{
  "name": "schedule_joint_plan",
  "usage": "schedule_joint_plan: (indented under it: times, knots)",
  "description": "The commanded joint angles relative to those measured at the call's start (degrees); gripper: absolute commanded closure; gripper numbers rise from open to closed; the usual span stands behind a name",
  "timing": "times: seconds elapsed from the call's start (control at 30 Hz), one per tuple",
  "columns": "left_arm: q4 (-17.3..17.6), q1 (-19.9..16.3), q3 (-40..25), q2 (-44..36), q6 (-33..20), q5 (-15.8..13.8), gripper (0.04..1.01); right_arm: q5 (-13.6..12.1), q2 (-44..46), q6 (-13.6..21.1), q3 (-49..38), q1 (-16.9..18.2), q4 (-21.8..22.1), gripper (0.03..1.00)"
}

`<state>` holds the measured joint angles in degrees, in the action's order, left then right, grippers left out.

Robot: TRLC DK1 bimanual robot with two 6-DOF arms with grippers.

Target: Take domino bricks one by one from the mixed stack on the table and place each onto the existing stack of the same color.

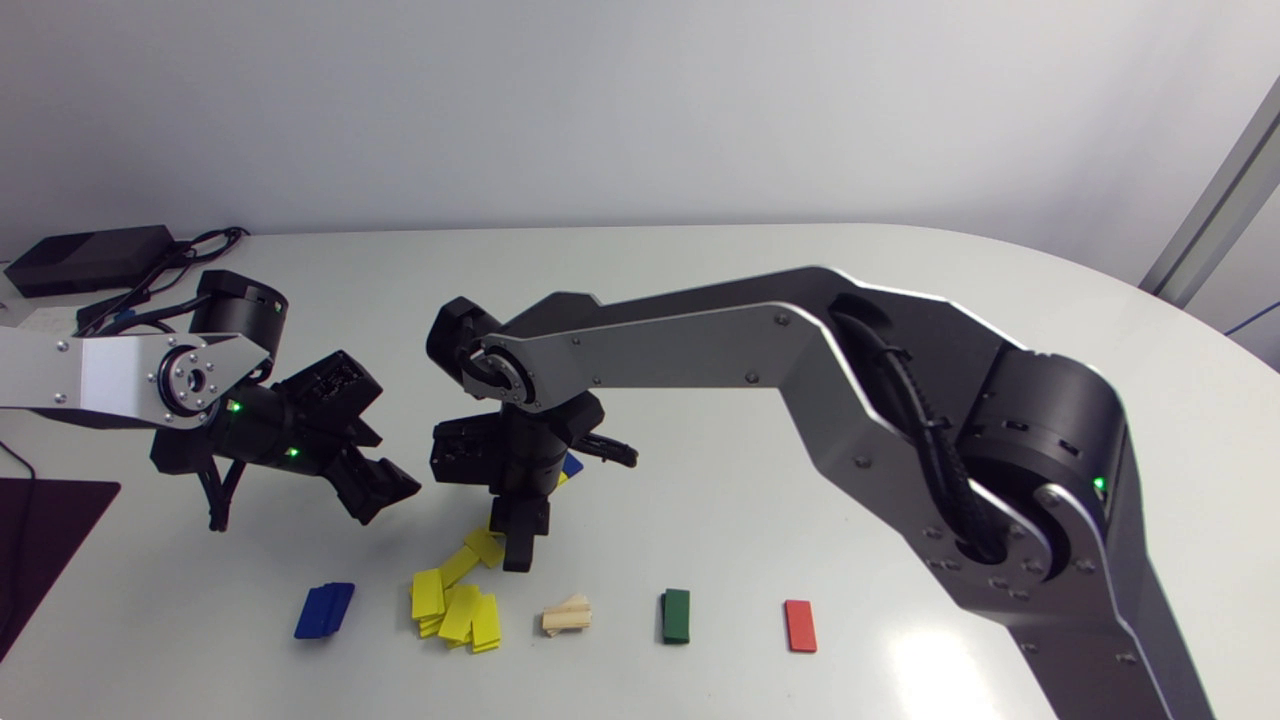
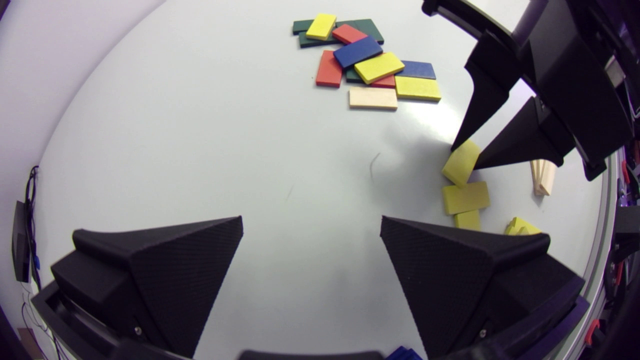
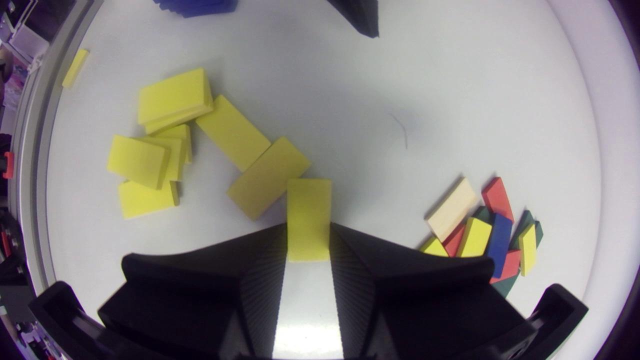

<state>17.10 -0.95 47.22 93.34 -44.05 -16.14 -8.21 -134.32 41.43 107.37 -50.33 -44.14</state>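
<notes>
My right gripper is shut on a yellow brick, held low over the table beside the scattered yellow pile. Two more yellow bricks lie flat just ahead of it. In the head view the right gripper points down above the yellow pile. The mixed stack of red, blue, green, yellow and wooden bricks lies behind it, mostly hidden in the head view. My left gripper hangs open and empty over bare table, to the left of the right one.
Along the front edge lie a blue stack, a wooden stack, a green stack and a red brick. A black box with cables sits at the back left. A dark mat lies at the left edge.
</notes>
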Motion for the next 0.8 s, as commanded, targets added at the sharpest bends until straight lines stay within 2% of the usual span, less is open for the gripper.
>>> schedule_joint_plan:
  times: [0.0,0.1,0.27,0.53,0.77]
  knots:
    - [0.39,0.51,0.5,-0.7,-0.33,-0.56,0.066,1.53,0.9,0.49,-2.43,-0.39,0.99,0.852]
    - [0.39,0.6,-0.29,-1.93,-0.24,-0.56,0.066,2.49,2.49,-0.56,-2.52,-0.21,2.3,0.852]
    - [0.48,0.42,-2.13,-4.39,-0.33,-0.56,0.066,2.67,6.35,-2.76,-3.05,-1.27,1.69,0.851]
    - [1.97,-1.25,-3.1,-8.35,-0.24,-0.56,0.066,2.41,11.1,-5.83,-4.36,-5.57,-2.0,0.851]
    - [2.41,-5.03,-3.54,-10.37,-0.24,-0.56,0.059,1.79,11.63,-7.86,-8.5,-10.23,-1.3,0.851]
